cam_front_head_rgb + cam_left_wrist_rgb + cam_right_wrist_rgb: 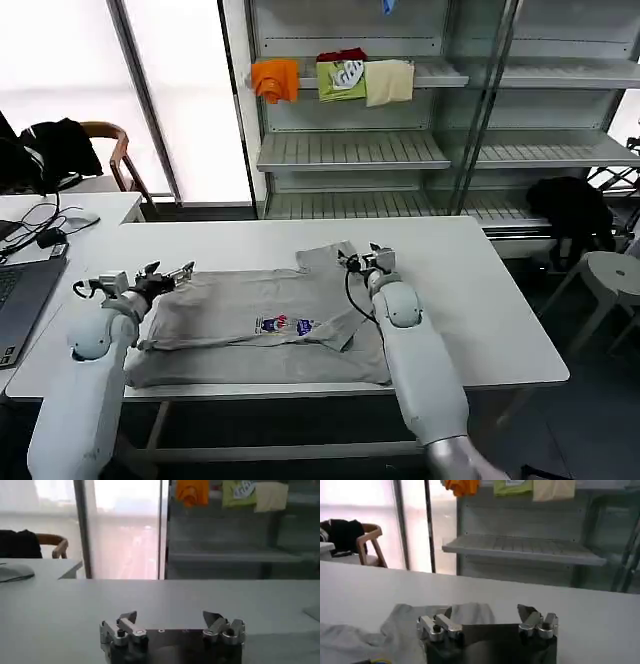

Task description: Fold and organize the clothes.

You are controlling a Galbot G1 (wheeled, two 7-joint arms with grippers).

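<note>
A light grey T-shirt (250, 325) with a small multicoloured chest print (285, 324) lies partly folded on the white table (480, 300), one sleeve flap reaching toward the far edge. My left gripper (172, 273) hovers over the shirt's left end, open, with nothing between its fingers (127, 619). At the shirt's upper right corner my right gripper (365, 259) is open as well. In the right wrist view a fold of grey cloth (470, 614) lies just past the right gripper (487, 616), with nothing held.
A laptop (18, 295), mouse and cables sit on the table's left end. Behind the table stands a metal shelf (350, 150) with orange, green and cream folded garments. A chair with black clothing is at back left, a stool (605, 280) at right.
</note>
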